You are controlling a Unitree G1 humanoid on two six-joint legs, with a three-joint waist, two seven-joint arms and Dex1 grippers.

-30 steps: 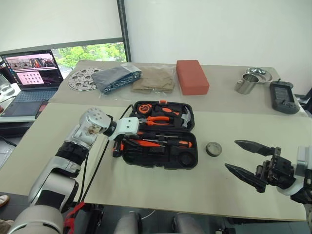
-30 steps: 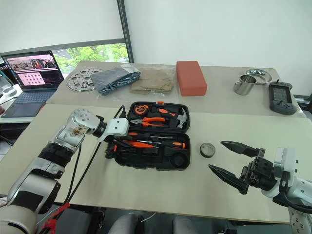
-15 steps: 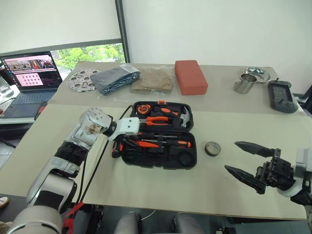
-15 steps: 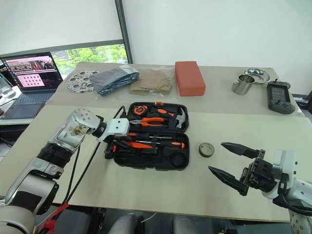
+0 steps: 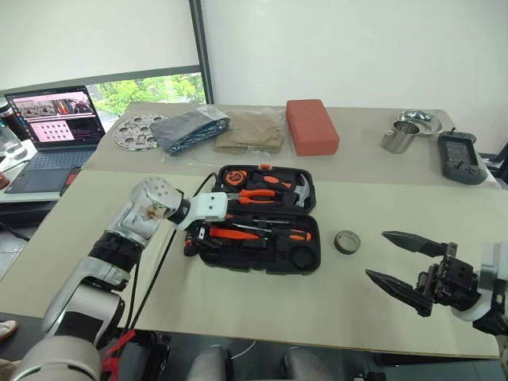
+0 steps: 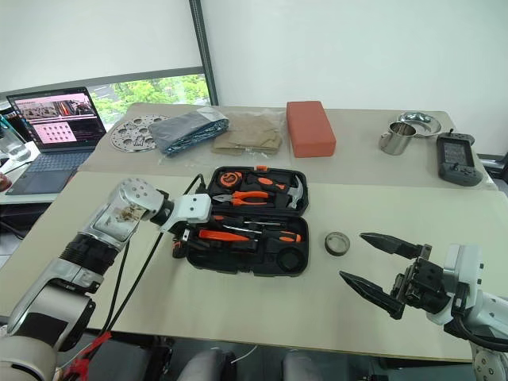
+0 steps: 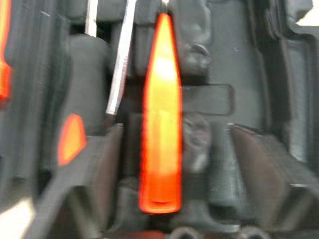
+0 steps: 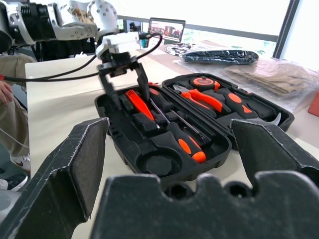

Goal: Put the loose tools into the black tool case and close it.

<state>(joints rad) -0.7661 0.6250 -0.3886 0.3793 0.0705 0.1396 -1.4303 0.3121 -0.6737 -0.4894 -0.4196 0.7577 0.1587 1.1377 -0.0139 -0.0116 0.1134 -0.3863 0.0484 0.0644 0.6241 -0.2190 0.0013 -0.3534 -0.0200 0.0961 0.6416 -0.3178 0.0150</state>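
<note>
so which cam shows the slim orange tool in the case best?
Left wrist view: the slim orange tool lies in its slot between the open fingers. The right wrist view shows it under the left gripper; the head views show it small.

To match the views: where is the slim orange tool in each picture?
Left eye: slim orange tool, near half's left end.
Right eye: same place.
Left wrist: the tool, in its slot.
Right wrist: the tool, under left claw.
Shared landmark: black tool case.
</note>
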